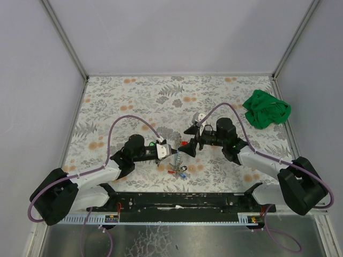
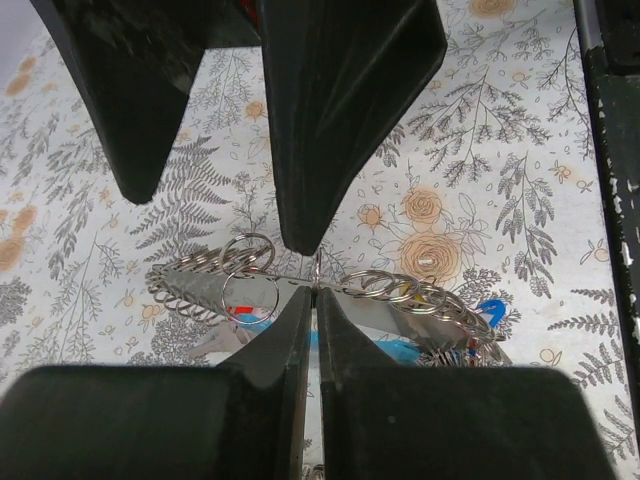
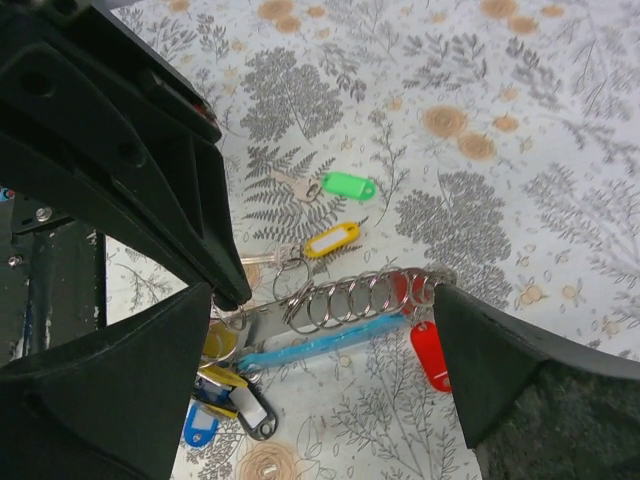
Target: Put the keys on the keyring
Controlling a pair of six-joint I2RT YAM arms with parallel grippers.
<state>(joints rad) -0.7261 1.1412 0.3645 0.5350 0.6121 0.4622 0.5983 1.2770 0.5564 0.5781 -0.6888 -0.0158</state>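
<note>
Your left gripper (image 2: 313,298) is fully closed, pinching the keyring (image 2: 385,288), a row of steel loops, near its middle and holding it well above the bench (image 3: 500,150). Your right gripper (image 3: 322,300) stands as wide as it goes, one finger on each side of that row, and has hold of nothing.

Neither key looks threaded. The green key (image 3: 348,185) lies flat on the bench, beyond the loops and clear of them. The yellow key (image 3: 333,240) lies between the green one and the loops, its blade pointing toward the left gripper. A small loop sits at its blade end, but you cannot tell from here whether it is joined to anything. A red tag (image 3: 428,355) hangs at one end of the row, and other tags are bunched under the opposite end.

By my reading, you are between grasps: the ring is steadied and the free arm has yet to fetch a key. The next move calls for lifting the right gripper clear of the loops, carrying it over the nearer yellow key, and closing on the plastic head with the blade left free. Keep the left grip firm meanwhile, since the ring must not twist when the key meets it.
</note>
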